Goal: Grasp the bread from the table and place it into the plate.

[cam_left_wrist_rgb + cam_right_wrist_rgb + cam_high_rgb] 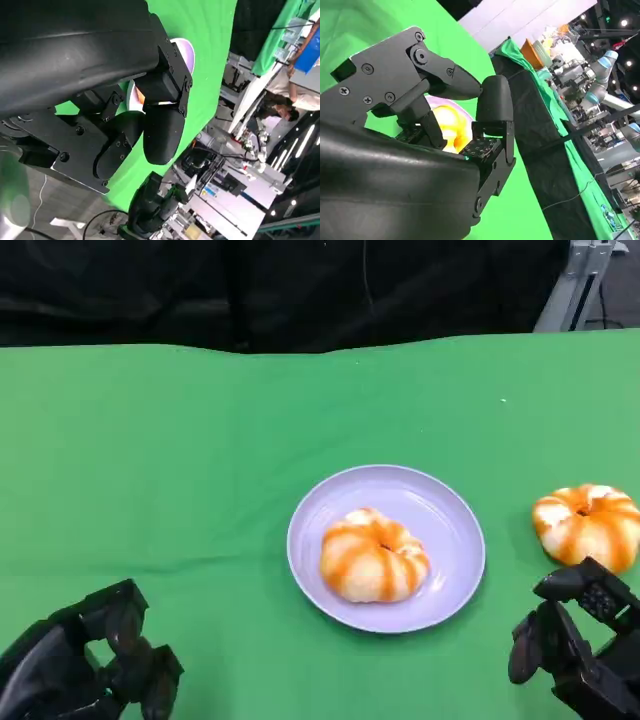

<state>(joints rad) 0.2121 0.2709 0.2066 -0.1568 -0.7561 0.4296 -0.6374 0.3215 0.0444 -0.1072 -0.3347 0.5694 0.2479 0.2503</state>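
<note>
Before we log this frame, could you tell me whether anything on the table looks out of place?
Nothing looks spilled or damaged. One bread lies in the plate; a second bread lies on the green table, right of it.

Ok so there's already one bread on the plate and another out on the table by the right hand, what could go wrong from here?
The loose bread lies near the table's right edge; a clumsy reach by the right hand could nudge it off. The bread on the plate fills much of the plate, so a second one may land on it or the rim and roll out.
</note>
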